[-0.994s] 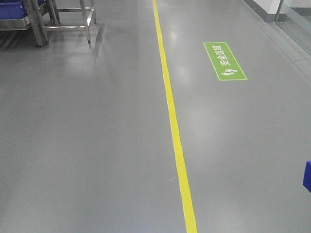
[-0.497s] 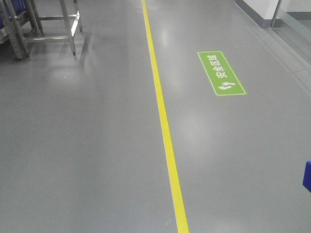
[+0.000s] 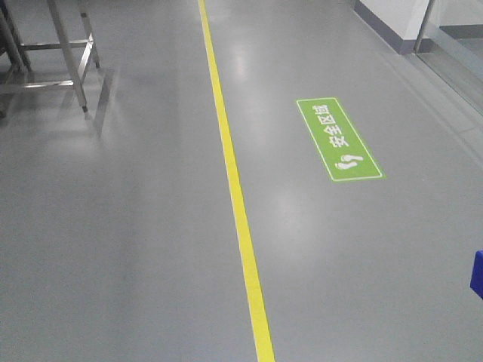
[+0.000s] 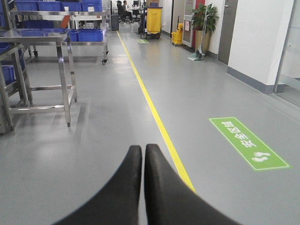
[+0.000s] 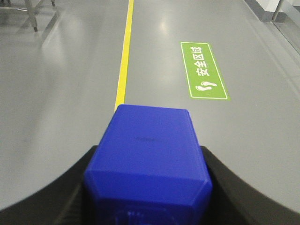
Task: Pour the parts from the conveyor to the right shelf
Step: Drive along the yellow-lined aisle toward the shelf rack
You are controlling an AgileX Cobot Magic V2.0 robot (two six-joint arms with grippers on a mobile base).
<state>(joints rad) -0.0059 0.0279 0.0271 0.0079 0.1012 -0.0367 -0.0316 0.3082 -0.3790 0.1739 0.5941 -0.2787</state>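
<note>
Pinching the blue block in the right gripper, with the left gripper pressed together, empty. Rolling forward over the floor, drawing the yellow line and green sign nearer and sliding the steel rack off left. Mid-transit, probably, with no pouring yet.

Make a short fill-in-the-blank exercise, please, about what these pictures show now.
The right gripper is shut on a ___ block.
The left gripper is shut and holds ___.
The colour of the line on the floor is ___.
In the front view, the green sign lies ___ of this line.
Missing words: blue, nothing, yellow, right.
</note>
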